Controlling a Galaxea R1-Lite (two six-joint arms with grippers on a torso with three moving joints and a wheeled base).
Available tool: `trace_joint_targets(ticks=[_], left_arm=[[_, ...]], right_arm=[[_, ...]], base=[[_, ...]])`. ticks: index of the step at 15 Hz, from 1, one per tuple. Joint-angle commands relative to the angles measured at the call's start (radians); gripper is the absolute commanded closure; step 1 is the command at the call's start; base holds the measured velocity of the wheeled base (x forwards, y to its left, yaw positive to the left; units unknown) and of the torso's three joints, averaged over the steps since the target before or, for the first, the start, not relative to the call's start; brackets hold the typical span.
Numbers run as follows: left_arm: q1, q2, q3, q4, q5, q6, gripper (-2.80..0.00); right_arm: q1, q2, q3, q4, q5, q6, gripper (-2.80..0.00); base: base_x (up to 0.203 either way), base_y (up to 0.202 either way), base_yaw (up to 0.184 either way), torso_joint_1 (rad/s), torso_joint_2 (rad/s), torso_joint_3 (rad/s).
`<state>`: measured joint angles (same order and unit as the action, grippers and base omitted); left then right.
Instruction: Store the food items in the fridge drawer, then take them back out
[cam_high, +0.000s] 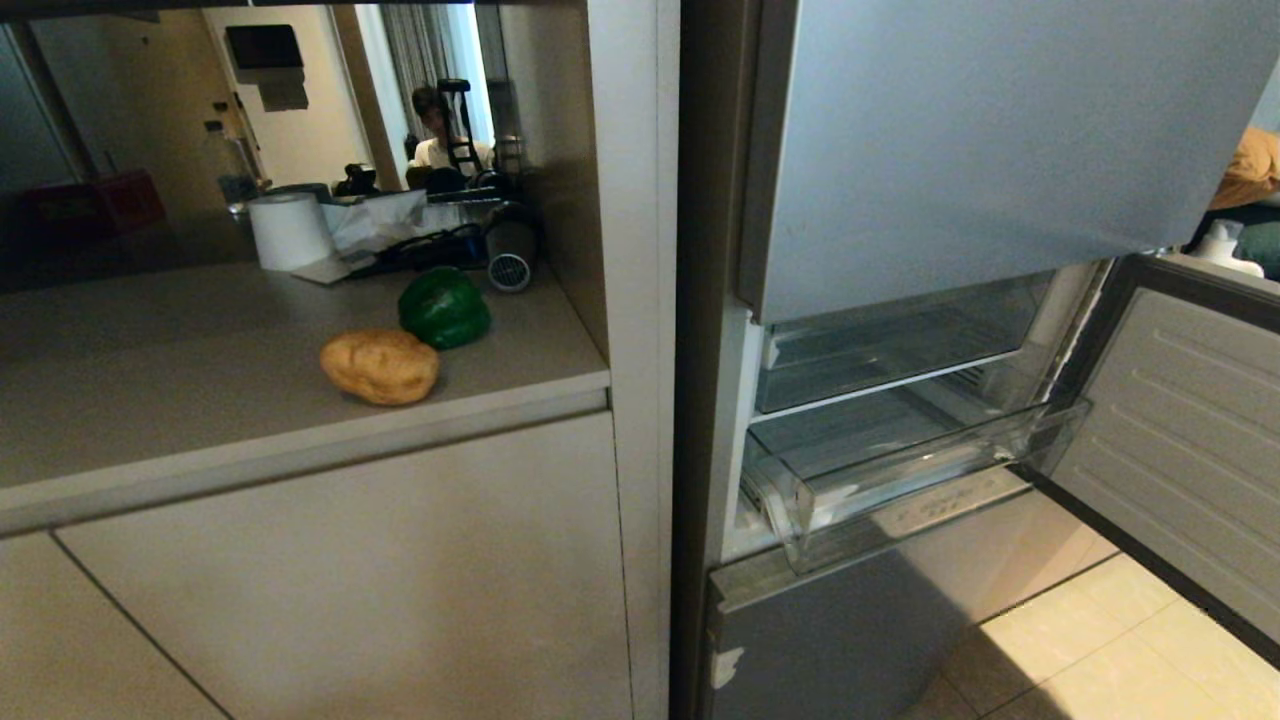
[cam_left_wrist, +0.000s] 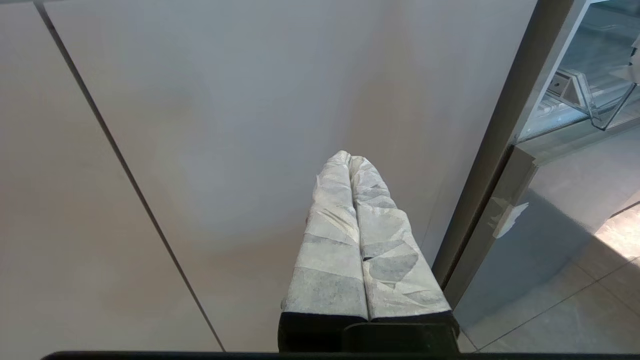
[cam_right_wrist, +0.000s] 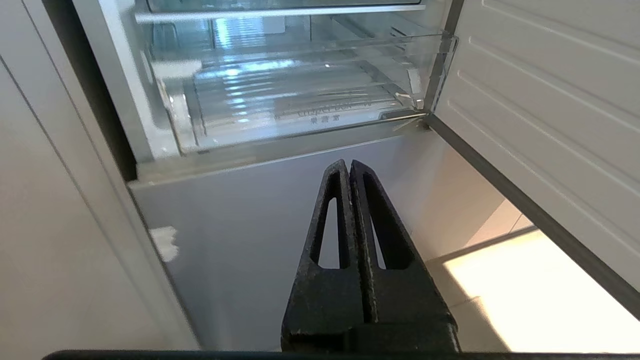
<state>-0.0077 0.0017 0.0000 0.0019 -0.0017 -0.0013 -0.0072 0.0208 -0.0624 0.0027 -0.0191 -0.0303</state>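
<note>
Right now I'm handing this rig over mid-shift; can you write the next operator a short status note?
Left end effector: shut, empty, facing the cabinet front.
Right end effector: shut, empty, below the see-through fridge drawer.
Tan-brown oblong potato and glossy dark green bell pepper: on the grey counter.
Done: drawer pulled open, empty.
Left: store both items, then take them out.

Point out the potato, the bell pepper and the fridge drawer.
potato (cam_high: 380, 367): head view, middle of its tan skin.
bell pepper (cam_high: 444, 308): head view, its glossy green top.
fridge drawer (cam_high: 905, 473): head view, its clear front wall.
</note>
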Motion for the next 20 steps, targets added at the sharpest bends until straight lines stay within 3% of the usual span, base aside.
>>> trace_joint_targets(ticks=[1,6,10,13,16,18,20], left_arm=[[0.000,0.000,0.000,0.000,0.000,0.000,0.00],[0.000,0.000,0.000,0.000,0.000,0.000,0.00],[0.000,0.000,0.000,0.001,0.000,0.000,0.00],[0.000,0.000,0.000,0.000,0.000,0.000,0.00],[0.000,0.000,0.000,0.000,0.000,0.000,0.00],[0.000,0.000,0.000,0.000,0.000,0.000,0.00],[0.000,0.000,0.000,0.000,0.000,0.000,0.00]], right_arm=[[-0.001,0.131,-0.100,0.034,0.001,0.035,0.00],[-0.001,0.757,-0.367,0.089,0.043,0.199,0.00],[0.002,1.161,-0.570,0.104,0.198,0.242,0.00],[0.002,1.371,-0.634,0.072,0.268,0.165,0.00],[0.005,1.530,-0.655,-0.071,0.288,0.062,0.00],[0.006,1.601,-0.677,-0.183,0.287,0.039,0.00],[0.006,1.668,-0.728,-0.202,0.284,0.031,0.00]], base=[[0.000,0.000,0.000,0.000,0.00,0.000],[0.000,0.000,0.000,0.000,0.00,0.000],[0.000,0.000,0.000,0.000,0.00,0.000],[0.000,0.000,0.000,0.000,0.00,0.000],[0.000,0.000,0.000,0.000,0.00,0.000],[0.000,0.000,0.000,0.000,0.00,0.000],[0.000,0.000,0.000,0.000,0.00,0.000]])
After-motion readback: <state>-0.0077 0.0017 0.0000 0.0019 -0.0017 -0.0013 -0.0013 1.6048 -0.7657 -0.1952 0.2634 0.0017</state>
